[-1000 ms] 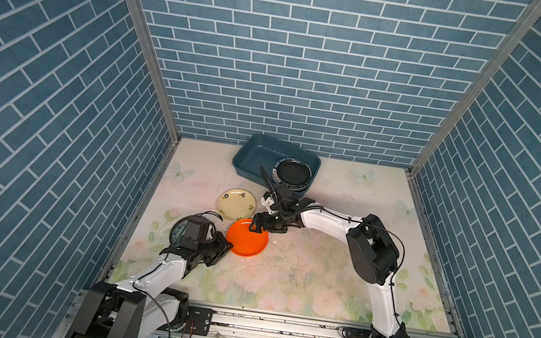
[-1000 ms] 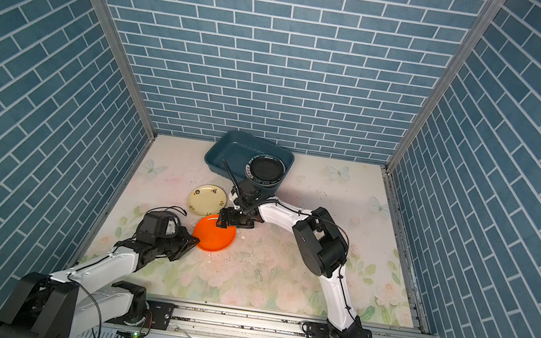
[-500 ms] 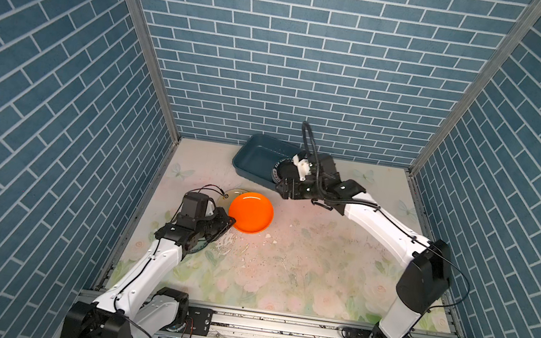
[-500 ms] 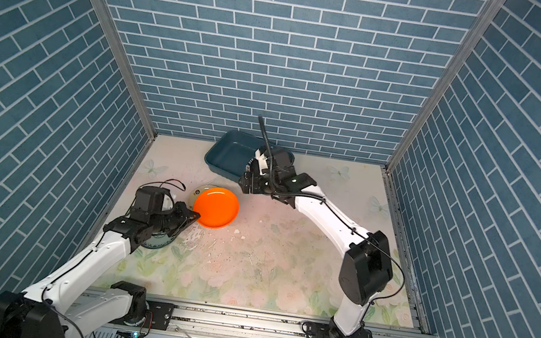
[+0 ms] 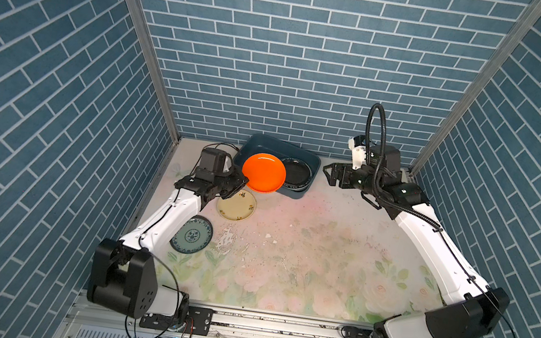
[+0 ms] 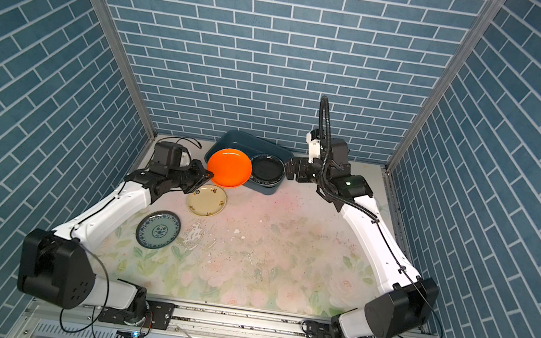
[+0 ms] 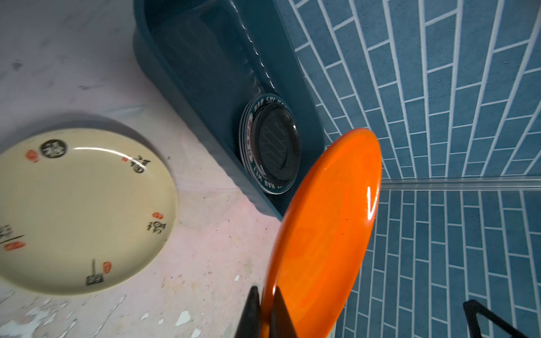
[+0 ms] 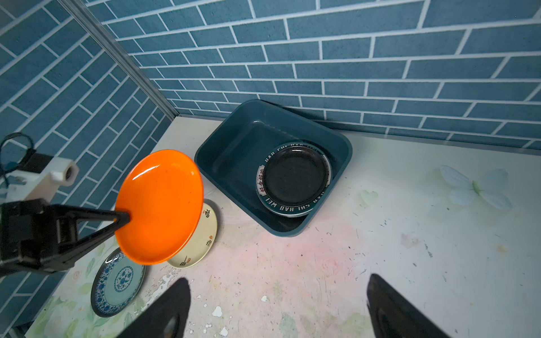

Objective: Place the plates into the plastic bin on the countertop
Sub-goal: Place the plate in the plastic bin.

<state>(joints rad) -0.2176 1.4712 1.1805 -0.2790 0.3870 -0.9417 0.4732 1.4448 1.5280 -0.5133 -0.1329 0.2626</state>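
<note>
My left gripper [image 7: 266, 307] is shut on the rim of the orange plate [image 5: 264, 172], which hangs tilted above the near left corner of the plastic bin [image 5: 265, 144]. Inside the bin a black plate [image 8: 295, 175] lies on a lettered teal-rimmed plate [image 8: 288, 208]. A pale yellow plate [image 5: 236, 205] and a teal patterned plate [image 5: 193, 236] lie on the countertop [image 5: 304, 253] below the left arm. To the right of the bin, above the countertop, my right gripper [image 8: 278, 307] is open and empty.
The bin sits against the blue brick back wall [image 5: 273, 87], slightly left of the middle. The countertop has worn, flaked patches [image 5: 227, 239] near the teal patterned plate.
The left gripper has carried the orange plate up and back toward the bin. The right arm has drawn away from the plate, past the bin, to the right side.
</note>
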